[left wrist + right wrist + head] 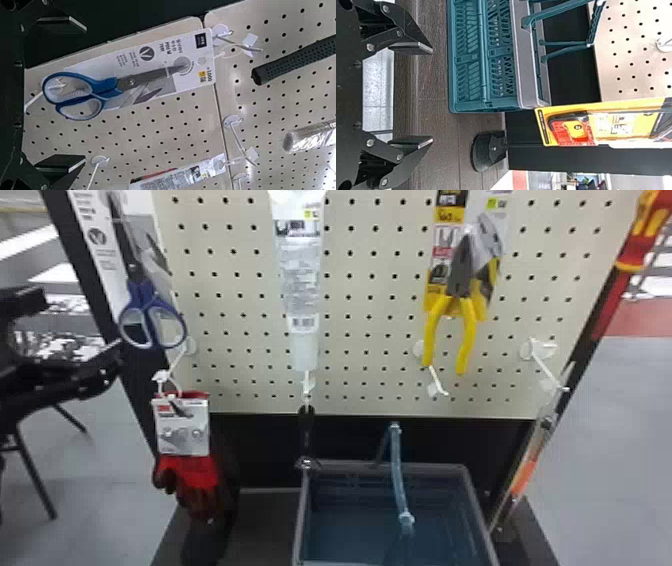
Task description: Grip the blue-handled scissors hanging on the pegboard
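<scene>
The blue-handled scissors (142,292) hang on their white card at the pegboard's left edge, handles down. My left gripper (82,321) is at the left of the head view, beside the handles. In the left wrist view, the scissors (107,88) are seen beyond the left gripper (85,94), whose two fingers stand wide apart with nothing held. The handle loops lie in line with the space between those fingers. In the right wrist view, my right gripper (431,94) is open and empty, low down near a blue-green basket.
Red gloves (181,425) hang below the scissors. A white tube (302,275) and yellow-handled pliers (465,305) hang farther right on the pegboard (370,305). White hooks stick out, one (175,362) close under the scissors. A basket (298,520) stands below.
</scene>
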### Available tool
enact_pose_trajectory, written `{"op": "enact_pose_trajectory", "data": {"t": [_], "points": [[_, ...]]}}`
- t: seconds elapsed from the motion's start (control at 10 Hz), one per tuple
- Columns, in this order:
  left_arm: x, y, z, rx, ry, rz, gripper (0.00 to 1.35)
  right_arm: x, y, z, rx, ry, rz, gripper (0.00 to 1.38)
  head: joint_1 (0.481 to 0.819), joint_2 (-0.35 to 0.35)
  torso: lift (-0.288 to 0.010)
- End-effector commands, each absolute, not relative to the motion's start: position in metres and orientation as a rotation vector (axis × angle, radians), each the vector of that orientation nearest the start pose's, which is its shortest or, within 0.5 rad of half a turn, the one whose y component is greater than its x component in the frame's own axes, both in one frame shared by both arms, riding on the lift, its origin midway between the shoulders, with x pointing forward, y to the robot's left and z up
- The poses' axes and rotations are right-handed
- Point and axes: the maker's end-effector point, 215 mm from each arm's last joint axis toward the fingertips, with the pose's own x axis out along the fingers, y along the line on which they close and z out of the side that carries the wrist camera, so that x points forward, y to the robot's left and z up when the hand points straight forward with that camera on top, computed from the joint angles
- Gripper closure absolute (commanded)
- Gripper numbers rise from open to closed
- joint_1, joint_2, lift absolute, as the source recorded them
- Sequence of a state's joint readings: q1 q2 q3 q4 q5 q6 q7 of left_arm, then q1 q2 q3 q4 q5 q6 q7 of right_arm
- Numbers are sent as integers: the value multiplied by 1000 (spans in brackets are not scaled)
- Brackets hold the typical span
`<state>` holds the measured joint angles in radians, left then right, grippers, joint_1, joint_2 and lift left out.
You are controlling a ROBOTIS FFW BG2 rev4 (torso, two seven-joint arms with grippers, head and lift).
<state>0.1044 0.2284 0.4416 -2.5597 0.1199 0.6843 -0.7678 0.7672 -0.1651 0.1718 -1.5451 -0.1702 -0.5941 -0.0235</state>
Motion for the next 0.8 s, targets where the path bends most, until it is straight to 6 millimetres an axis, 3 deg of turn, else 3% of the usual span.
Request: {"op": "enact_pose_trajectory", "data": {"t": [0.0,0.2,0.3,0.7], "points": [[472,279,-65,323,-135,-473,153,258,-197,-520,106,229,105,469,549,0,-100],[494,283,-80,245,-108,-550,153,259,-197,-520,107,229,106,469,549,0,-100],[496,278,-78,227,-111,-596,153,258,-196,-521,107,231,108,469,549,0,-100],[507,254,-51,144,-157,-783,153,258,-195,-522,111,233,110,469,549,0,-100]]}}
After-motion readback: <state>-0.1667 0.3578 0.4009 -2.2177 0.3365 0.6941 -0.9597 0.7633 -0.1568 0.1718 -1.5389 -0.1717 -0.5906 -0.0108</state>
